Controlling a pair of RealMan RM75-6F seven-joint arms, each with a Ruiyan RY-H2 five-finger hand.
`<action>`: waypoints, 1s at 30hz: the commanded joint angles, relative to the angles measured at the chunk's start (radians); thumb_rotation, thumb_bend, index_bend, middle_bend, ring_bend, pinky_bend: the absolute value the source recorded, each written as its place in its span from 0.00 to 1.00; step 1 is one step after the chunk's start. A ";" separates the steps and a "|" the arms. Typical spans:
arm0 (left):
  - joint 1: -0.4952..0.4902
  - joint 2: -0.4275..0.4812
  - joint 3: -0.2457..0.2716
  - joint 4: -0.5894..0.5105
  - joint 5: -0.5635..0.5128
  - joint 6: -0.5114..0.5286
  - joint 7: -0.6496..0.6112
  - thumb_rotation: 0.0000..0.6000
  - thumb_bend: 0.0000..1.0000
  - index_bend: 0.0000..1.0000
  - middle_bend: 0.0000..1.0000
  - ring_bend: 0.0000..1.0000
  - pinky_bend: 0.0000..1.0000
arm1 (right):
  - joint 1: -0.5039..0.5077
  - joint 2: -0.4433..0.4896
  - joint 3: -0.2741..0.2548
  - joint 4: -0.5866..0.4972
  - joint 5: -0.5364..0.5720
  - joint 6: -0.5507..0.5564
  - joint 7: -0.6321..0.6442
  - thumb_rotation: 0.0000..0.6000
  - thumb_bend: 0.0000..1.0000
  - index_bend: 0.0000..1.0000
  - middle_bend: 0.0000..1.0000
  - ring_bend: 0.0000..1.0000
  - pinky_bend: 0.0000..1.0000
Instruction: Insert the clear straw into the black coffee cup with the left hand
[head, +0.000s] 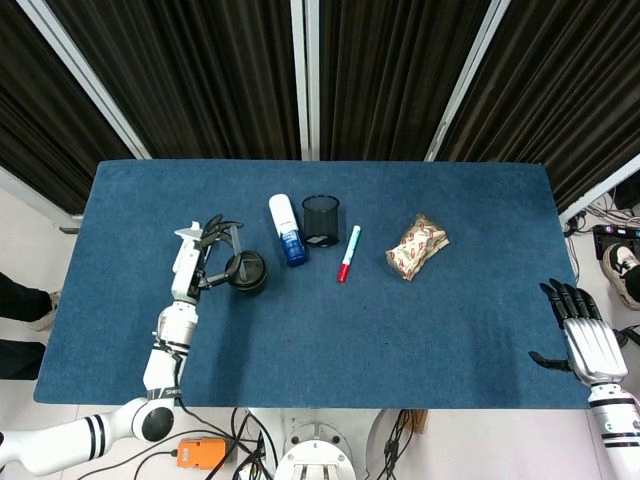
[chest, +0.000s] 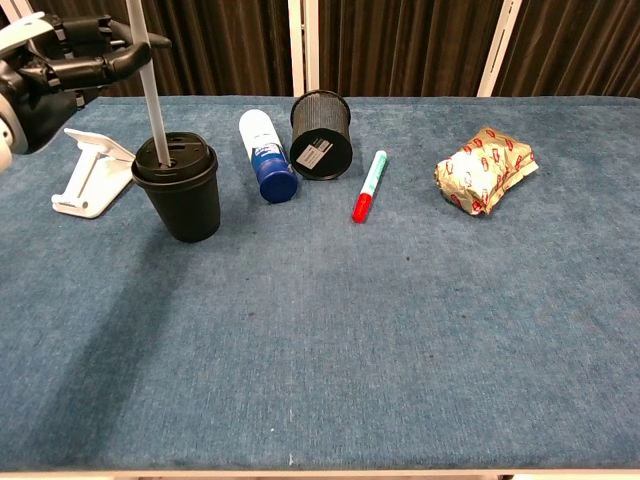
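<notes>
Only the chest view showed the white stand (chest: 88, 172) lying at nine o'clock of the black coffee cup (chest: 180, 198), and the clear straw (chest: 148, 85) as a pale tube rising near-upright, its lower end meeting the cup's lid. Only the head view showed the right hand (head: 585, 340), off the blue table (head: 320, 330) at about four o'clock, empty with fingers apart. The cup stood upright, black and lidded, at nine o'clock of the blue-capped bottle (chest: 264, 155). The left hand (chest: 60, 62) hung above the cup's nine o'clock side, fingers pinching the straw high up.
</notes>
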 joint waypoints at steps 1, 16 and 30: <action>-0.001 -0.007 0.001 0.009 -0.001 -0.003 -0.001 1.00 0.42 0.61 0.26 0.02 0.00 | 0.000 0.000 0.000 0.000 0.001 0.000 0.000 1.00 0.22 0.00 0.07 0.00 0.02; 0.010 -0.062 0.049 0.101 0.043 0.022 0.019 1.00 0.42 0.57 0.26 0.02 0.00 | 0.000 0.000 0.001 0.005 0.002 0.000 0.009 1.00 0.22 0.00 0.07 0.00 0.02; 0.028 -0.056 0.073 0.115 0.086 0.052 0.052 1.00 0.24 0.14 0.18 0.00 0.00 | -0.005 0.003 0.003 -0.001 0.001 0.012 0.007 1.00 0.22 0.00 0.07 0.00 0.02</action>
